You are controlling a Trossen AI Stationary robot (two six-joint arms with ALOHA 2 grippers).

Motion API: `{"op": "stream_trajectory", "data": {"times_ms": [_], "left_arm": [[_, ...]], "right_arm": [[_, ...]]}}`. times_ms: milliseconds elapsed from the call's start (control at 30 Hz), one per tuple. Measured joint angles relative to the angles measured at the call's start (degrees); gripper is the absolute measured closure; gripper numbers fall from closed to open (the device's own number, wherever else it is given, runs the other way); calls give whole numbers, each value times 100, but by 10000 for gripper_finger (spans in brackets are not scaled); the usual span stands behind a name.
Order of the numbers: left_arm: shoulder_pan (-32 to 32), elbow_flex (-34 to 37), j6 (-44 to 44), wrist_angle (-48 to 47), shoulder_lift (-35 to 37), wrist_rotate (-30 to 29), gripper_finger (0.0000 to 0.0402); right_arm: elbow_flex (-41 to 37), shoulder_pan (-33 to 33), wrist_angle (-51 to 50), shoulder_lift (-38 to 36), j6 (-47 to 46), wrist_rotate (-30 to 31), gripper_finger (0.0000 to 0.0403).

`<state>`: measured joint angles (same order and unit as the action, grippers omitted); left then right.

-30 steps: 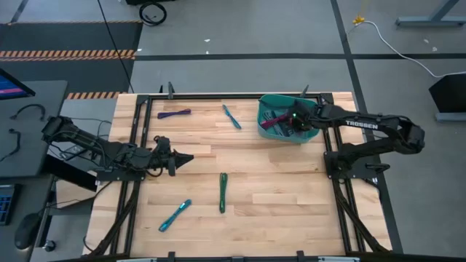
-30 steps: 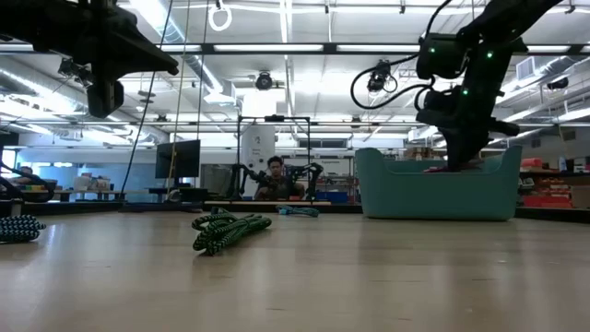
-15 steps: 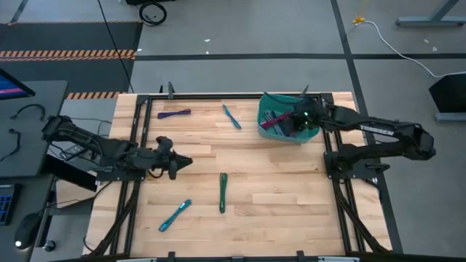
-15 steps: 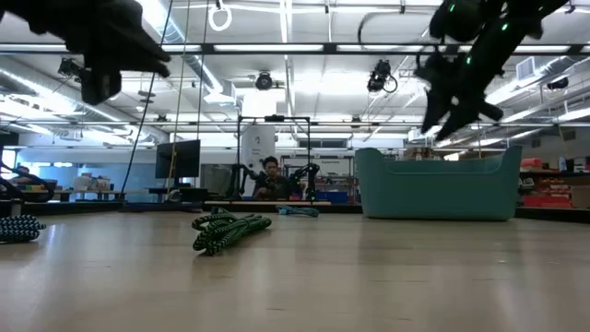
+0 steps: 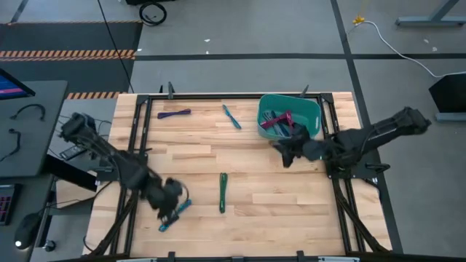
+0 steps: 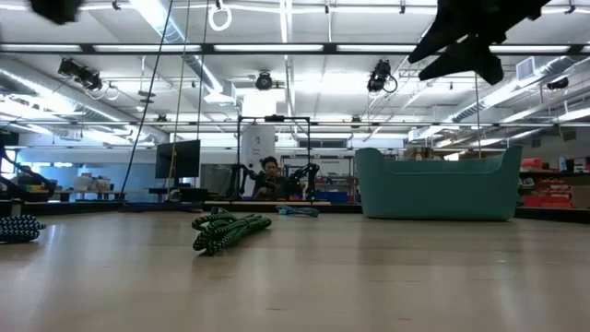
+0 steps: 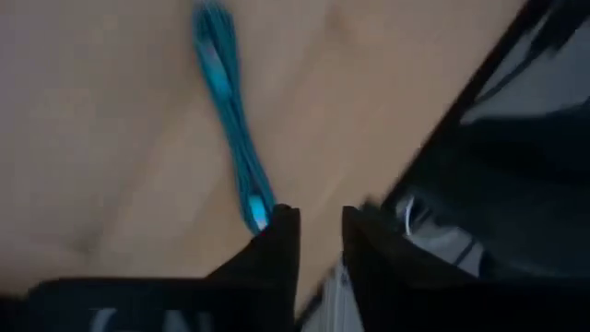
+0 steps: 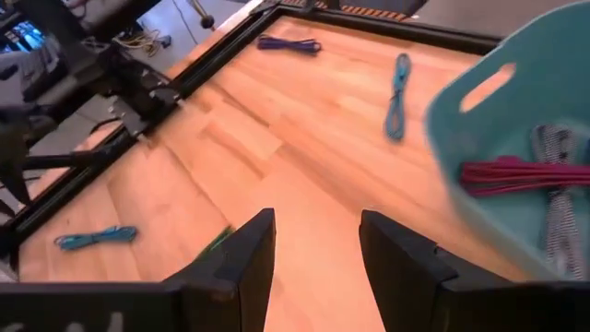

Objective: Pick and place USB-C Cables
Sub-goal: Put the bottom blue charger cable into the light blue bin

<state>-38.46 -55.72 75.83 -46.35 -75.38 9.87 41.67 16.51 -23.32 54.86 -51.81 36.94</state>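
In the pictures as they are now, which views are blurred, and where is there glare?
Left wrist view: heavily smeared, the teal cable and the left pincer both soft. Right wrist view: the teal bin blurs at its near wall. Low view: ceiling lights glare, and the right arm overhead is a dark silhouette. High view: sharp, evenly lit.

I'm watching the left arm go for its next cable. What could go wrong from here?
The left claw sits at the very end of the teal cable, which lies close to the table's black frame rail: a grasp there may slip off or clip the rail. The right claw, open and empty beside the teal bin, might bump it when swinging back.
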Motion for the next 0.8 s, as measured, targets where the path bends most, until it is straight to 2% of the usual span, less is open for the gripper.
{"op": "stream_trajectory", "data": {"times_ms": [100, 233, 367, 467, 600, 800], "left_arm": [[-507, 1, 665, 333, -470, -16, 253], [-1025, 0, 1182, 687, -1005, -454, 179], [-1424, 2, 1956, 582, -1595, -831, 148], [-1623, 2, 2504, 529, -2025, -1206, 156], [-1685, -23, 3127, 306, -2493, -1306, 183], [-1589, -44, 3149, 311, -2702, -1581, 248]], "right_arm": [[1, 456, 120, 359, -306, 378, 239], [1, 764, 190, 824, -675, 510, 239], [2, 923, 298, 1124, -1005, 503, 239], [0, 1013, 478, 1201, -1098, 501, 239], [1, 1129, 710, 1132, -1104, 500, 239], [2, 1263, 831, 827, -851, 501, 239]]}}
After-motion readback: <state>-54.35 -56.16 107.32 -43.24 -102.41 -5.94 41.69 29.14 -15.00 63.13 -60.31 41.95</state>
